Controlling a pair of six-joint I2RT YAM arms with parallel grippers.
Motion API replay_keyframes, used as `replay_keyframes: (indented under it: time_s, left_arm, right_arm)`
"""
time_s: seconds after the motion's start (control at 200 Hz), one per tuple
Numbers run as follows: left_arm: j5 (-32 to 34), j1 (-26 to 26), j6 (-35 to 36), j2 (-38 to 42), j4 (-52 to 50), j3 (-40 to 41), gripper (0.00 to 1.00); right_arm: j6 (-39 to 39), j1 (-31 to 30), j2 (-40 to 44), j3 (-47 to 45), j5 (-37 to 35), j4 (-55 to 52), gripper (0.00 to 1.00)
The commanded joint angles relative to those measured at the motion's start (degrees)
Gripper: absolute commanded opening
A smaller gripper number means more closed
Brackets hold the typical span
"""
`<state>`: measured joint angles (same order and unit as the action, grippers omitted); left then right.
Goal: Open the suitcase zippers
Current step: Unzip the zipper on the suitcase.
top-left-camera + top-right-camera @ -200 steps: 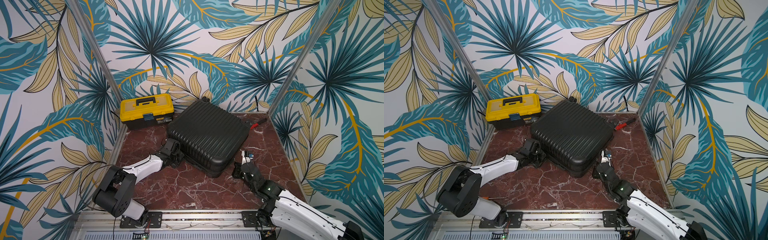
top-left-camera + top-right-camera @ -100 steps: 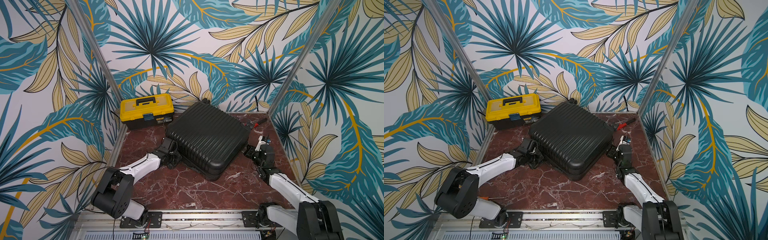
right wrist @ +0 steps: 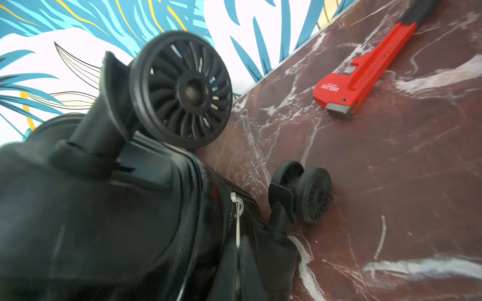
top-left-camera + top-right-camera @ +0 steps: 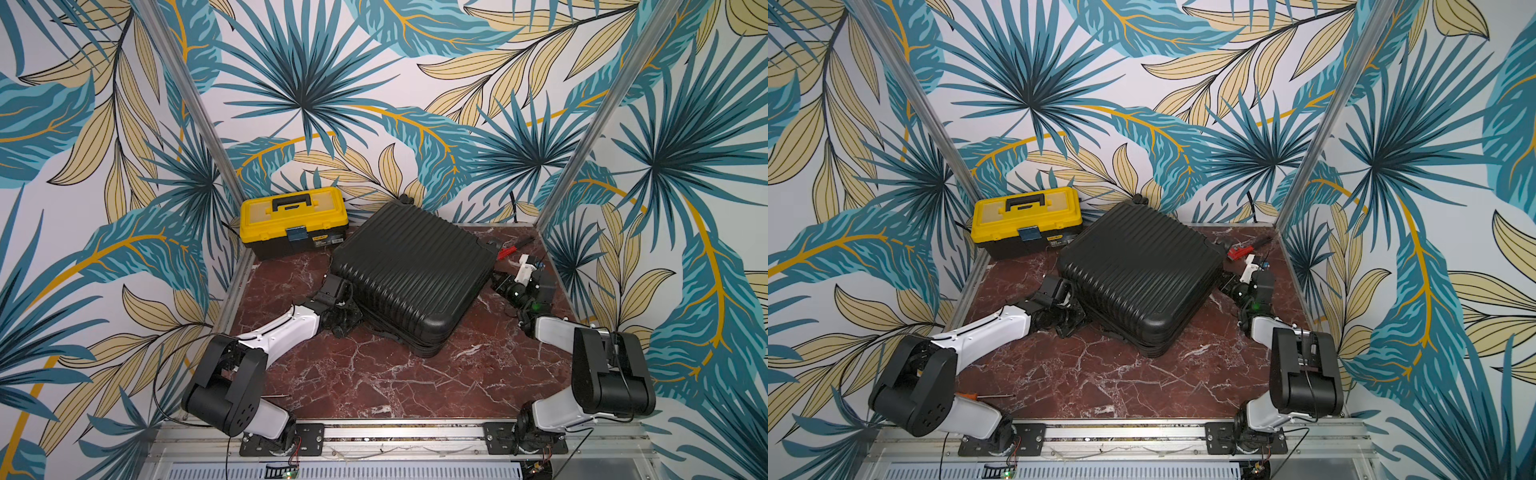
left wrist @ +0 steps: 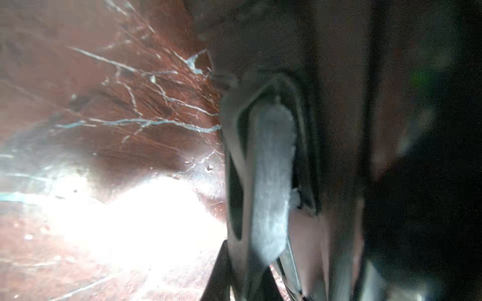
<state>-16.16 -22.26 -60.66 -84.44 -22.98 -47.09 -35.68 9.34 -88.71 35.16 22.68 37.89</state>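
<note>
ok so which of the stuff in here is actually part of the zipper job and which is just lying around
Part of the job: suitcase, its zippers along the side seam, left gripper and right gripper at its sides.
Just lying about: yellow toolbox, red pipe wrench, orange-handled screwdriver.

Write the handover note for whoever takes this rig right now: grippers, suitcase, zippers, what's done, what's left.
Left gripper: at the side seam of the suitcase nearest the left arm. Cannot tell whether it is open or shut, or whether it holds anything.
Right gripper: shut, by the wheels. A white tie on the zipper runs toward it; a hold is not confirmed.
Suitcase: flat on the table, both shells together.
Done: no opened stretch of zipper shows.
Left: run the zippers round the seam, probably starting at the white tie.
</note>
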Motion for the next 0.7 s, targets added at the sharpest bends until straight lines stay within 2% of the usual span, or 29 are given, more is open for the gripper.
replay_keyframes:
  time_s: [0.0,0.105,0.19,0.27,0.375,0.541,0.616,0.691]
  left_arm:
    - [1.88,1.33,7.65,0.12,-9.05,0.07,0.00]
    - [2.06,1.59,8.50,-0.18,-9.98,-0.37,0.00]
    - [1.95,1.69,9.80,-0.46,-11.31,-0.85,0.00]
    - [2.21,1.64,11.78,-0.53,-13.01,-1.24,0.00]
    - [2.14,1.67,14.12,-0.24,-15.01,-1.43,0.00]
    - [1.58,1.69,15.05,0.34,-15.80,-0.72,0.00]
    - [1.62,1.67,14.89,0.64,-15.87,-0.78,0.00]
    - [1.85,1.75,14.71,1.01,-15.95,-0.98,0.00]
  right_arm:
    - [-1.10,2.09,-0.34,0.98,-4.64,0.93,0.05]
    - [2.79,2.09,2.35,-0.55,-5.72,-0.57,0.08]
    - [8.79,2.09,4.07,-0.93,-4.45,-2.43,0.12]
    - [16.61,1.90,6.67,0.92,-4.90,-9.93,0.13]
    - [20.75,1.88,6.37,3.33,-6.16,-15.81,0.15]
    - [18.79,1.88,1.01,7.18,-0.32,-18.21,0.22]
    - [16.13,1.67,3.15,6.70,-2.96,-18.14,0.27]
    - [11.98,1.69,9.11,3.90,-8.56,-18.17,0.31]
